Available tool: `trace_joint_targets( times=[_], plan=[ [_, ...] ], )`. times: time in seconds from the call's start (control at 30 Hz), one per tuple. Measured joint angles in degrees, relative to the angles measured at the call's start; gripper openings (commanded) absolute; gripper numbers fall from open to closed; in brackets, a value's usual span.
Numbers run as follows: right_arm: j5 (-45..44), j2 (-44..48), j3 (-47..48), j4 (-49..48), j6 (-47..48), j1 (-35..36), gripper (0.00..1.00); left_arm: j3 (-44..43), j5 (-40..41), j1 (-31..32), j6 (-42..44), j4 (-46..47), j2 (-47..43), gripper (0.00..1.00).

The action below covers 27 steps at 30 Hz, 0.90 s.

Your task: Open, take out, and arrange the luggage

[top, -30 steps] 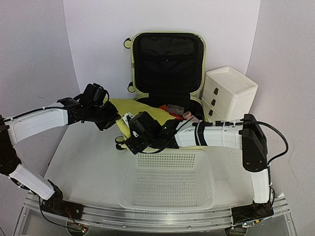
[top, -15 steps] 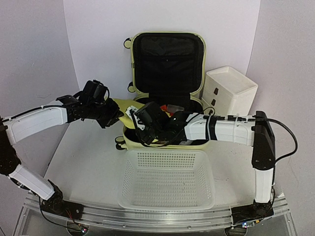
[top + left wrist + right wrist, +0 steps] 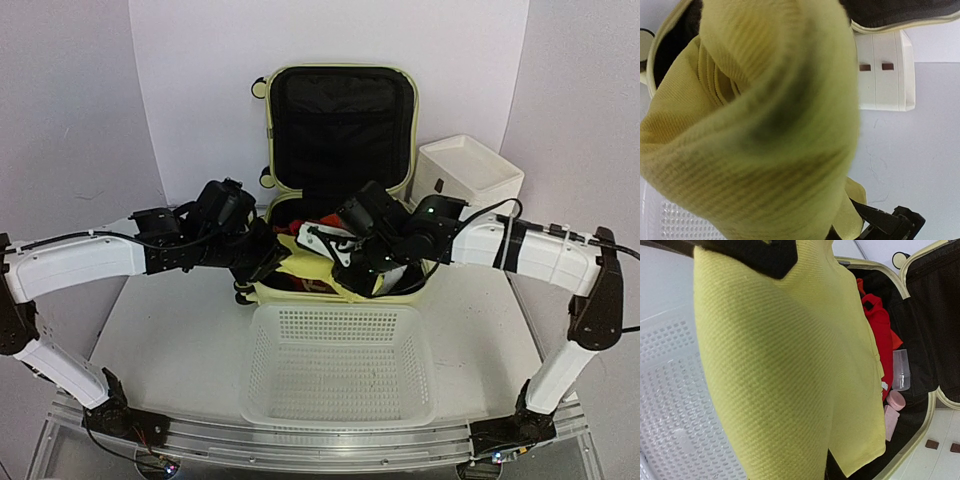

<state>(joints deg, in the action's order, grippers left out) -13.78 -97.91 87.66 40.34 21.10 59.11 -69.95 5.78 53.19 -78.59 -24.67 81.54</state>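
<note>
Luggage (image 3: 341,130) open, lid (image 3: 340,75) upright, wheels (image 3: 259,88) leftward

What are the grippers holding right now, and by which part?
The yellow cloth: left gripper pinches its left side, right gripper seemingly its right side.
</note>
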Motion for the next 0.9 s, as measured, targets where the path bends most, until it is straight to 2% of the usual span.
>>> trace_joint_targets(
  times=[0.27, 0.7, 0.8, 0.83, 0.87, 0.9],
  plan=[
    [9.84, 9.03, -6.95, 8.68, -1.66, 0.04, 0.00, 3.56, 7.19, 12.74, -5.51, 2.73, -0.55, 0.00],
    [24.57, 11.98, -16.33, 7.56, -4.76, 0.04, 0.00, 8.68, 20.46, 26.75, -17.62, 1.73, -0.26, 0.01],
    [28.48, 11.72, -18.18, 7.19, -4.87, 0.07, 0.05, 10.73, 21.86, 29.57, -22.14, 1.75, -0.13, 0.02],
    [29.88, 11.45, -18.75, 7.17, -4.87, 0.13, 0.09, 10.99, 22.34, 30.62, -23.54, 1.64, 0.13, 0.04],
    [30.95, 11.08, -19.32, 7.26, -4.79, 0.17, 0.16, 11.23, 22.88, 31.54, -25.16, 1.29, 0.85, 0.12],
    [31.76, 10.75, -19.87, 7.19, -4.68, 0.20, 0.20, 11.26, 22.95, 32.17, -25.59, 1.14, 1.14, 0.27]
  ],
)
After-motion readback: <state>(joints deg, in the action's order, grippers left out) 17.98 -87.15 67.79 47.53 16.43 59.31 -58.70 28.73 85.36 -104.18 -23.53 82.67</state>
